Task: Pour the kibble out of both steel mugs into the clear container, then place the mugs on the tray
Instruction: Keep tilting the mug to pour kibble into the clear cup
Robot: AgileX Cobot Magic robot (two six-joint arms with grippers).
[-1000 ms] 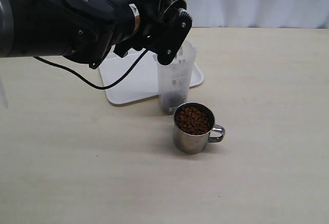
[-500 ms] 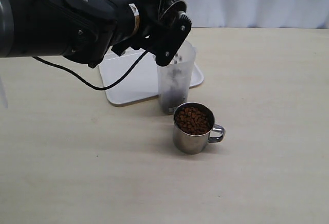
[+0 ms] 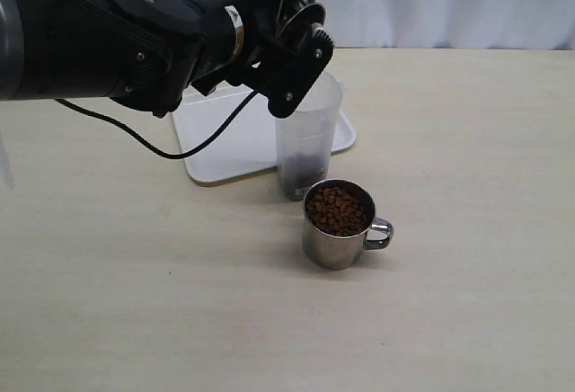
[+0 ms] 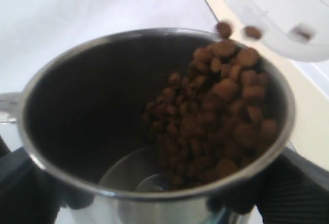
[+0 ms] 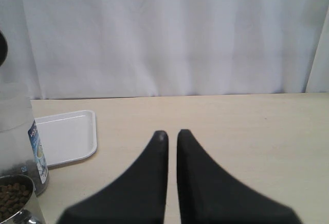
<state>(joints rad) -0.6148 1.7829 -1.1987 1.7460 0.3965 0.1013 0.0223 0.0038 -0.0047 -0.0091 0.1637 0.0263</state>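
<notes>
Left pincer [image 3: 296, 37] had one steel mug [image 4: 82, 100] clamped in wide-spread jaws, tipped over the clear container [image 3: 310, 140], with kibble [image 4: 216, 106] spilling off the lip. Imo tip it slowly and hold the lip over the middle of the rim so nothing bounces out. The other mug [image 3: 337, 226], full, sat on the counter [image 3: 449, 302] just in front of the container, easy to knock. Tray [image 3: 243, 154] lay behind. Right pincer [image 5: 172, 134] was pinched closed, empty.
</notes>
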